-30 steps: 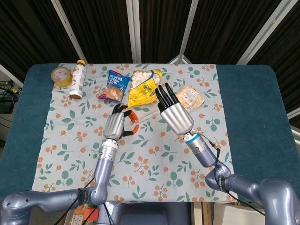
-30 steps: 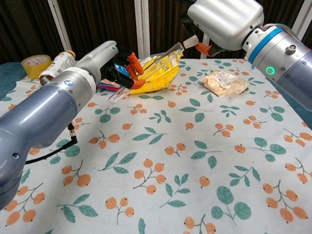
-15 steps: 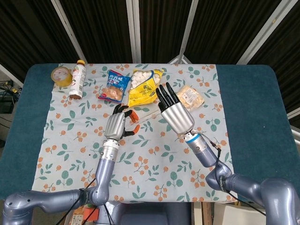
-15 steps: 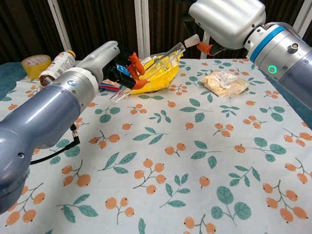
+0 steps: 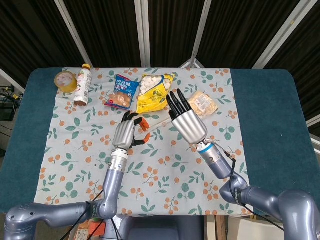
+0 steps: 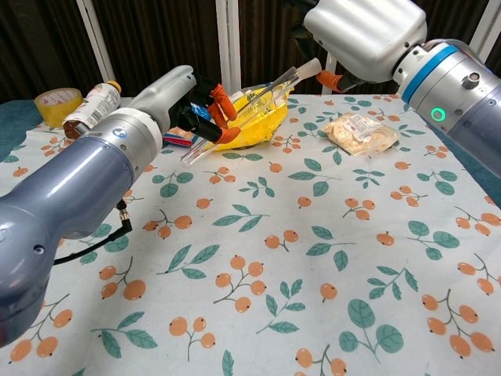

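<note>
The left robot hand (image 6: 205, 110) grips a clear plastic tube (image 6: 249, 103), long axis rising toward upper right, where the right robot hand (image 6: 329, 66) is near its far end.

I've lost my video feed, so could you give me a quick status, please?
Left hand grips clear tube off the table. Right hand at its far end, hold unclear. Yellow bag just behind.

White characters stand on the blue snack packet (image 5: 121, 92), which lies beyond the left hand (image 5: 124, 133), but they are too small to read. The bottle (image 5: 82, 86) label, further left, is also illegible.
</note>
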Controlling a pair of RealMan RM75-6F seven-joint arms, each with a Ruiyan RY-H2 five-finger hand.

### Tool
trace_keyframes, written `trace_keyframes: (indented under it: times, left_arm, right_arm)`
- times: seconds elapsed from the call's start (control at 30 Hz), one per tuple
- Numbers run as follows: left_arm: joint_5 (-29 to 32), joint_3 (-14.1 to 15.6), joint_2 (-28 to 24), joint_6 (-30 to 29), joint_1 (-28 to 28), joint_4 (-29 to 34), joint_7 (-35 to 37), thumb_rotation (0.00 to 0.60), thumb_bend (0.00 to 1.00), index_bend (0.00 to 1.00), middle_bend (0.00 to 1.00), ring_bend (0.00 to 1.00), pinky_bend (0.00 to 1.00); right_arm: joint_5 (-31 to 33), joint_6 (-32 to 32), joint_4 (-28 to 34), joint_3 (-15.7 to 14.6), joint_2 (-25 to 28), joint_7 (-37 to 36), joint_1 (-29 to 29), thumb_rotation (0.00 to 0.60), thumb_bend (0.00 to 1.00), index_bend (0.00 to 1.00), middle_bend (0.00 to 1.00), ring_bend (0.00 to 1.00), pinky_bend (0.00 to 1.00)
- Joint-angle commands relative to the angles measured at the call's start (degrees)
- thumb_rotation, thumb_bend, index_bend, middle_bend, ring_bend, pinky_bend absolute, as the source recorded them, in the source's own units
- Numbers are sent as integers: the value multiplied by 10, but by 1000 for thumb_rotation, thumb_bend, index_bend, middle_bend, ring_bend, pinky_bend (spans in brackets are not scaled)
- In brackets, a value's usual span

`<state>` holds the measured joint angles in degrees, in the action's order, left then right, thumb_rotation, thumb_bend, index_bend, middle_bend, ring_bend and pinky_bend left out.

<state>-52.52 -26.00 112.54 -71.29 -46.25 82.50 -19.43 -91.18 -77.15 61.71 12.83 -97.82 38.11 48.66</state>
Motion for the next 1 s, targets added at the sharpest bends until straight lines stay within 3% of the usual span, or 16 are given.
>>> trace_keyframes:
  times: [0.03, 1.0]
  left_arm:
    - [0, 0, 0, 0, 0, 0, 0, 600, 771, 670, 652, 164, 0]
    - [-3, 1, 2, -3, 3, 3, 1, 600, 771, 670, 653, 165, 0]
  right_arm:
    - [0, 0, 0, 1, 0, 0, 0, 600, 397, 684, 187, 13, 0]
    - [3, 2, 11, 3, 5, 3, -1, 600, 397, 684, 187, 13, 3]
